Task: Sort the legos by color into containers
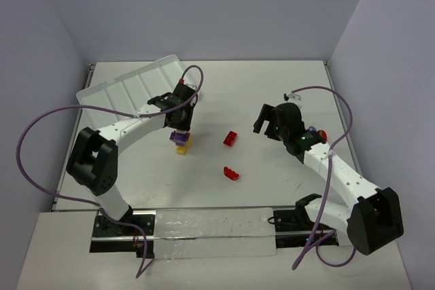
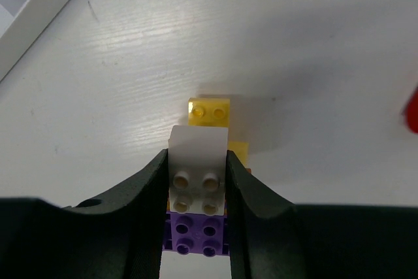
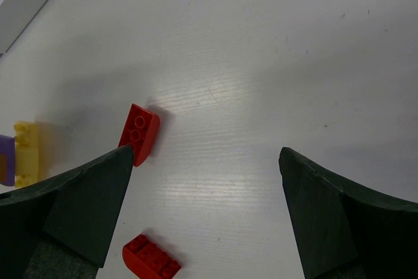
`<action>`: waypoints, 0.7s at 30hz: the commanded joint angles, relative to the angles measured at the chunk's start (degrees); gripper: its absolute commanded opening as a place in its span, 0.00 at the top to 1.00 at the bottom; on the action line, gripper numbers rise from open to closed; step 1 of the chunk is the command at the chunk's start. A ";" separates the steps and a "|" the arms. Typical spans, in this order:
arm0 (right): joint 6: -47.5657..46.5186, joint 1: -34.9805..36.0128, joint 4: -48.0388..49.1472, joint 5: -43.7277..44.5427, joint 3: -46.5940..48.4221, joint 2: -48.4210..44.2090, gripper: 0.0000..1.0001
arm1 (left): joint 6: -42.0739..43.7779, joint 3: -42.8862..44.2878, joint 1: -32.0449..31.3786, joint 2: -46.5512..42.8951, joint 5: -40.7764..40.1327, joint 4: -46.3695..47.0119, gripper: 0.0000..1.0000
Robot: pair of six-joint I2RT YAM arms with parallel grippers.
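Note:
My left gripper (image 2: 197, 163) has its jaws pressed against both sides of a pale beige lego (image 2: 198, 181), which sits at the end of a purple lego (image 2: 196, 234). Two yellow legos (image 2: 209, 110) lie just beyond on the table. From above, this gripper (image 1: 180, 127) is right over the purple and yellow cluster (image 1: 181, 142). Two red legos (image 1: 231, 138) (image 1: 231, 173) lie in the middle of the table. My right gripper (image 3: 206, 161) hovers open above the table, with the red legos (image 3: 139, 133) (image 3: 151, 259) by its left finger. The white tray of containers (image 1: 129, 89) is tilted at the back left.
A corner of the tray (image 2: 26, 11) shows at the upper left of the left wrist view. The right arm's purple cable (image 1: 340, 110) loops near the table's right edge, beside a red lego (image 1: 321, 134). A clear plastic strip (image 1: 211, 232) lies between the arm bases.

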 commanded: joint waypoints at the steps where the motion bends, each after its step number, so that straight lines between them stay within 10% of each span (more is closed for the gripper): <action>1: -2.08 1.95 -0.23 -1.26 4.02 -0.21 0.00 | -9.24 5.58 0.39 -4.46 7.47 3.42 1.00; 14: -2.60 3.74 7.13 -16.19 0.66 -5.74 0.00 | -20.90 -9.62 10.35 -15.27 41.47 28.56 1.00; 21: 1.92 5.21 14.76 -25.00 1.42 -2.60 0.00 | -29.81 -17.75 13.59 -18.56 45.32 40.59 1.00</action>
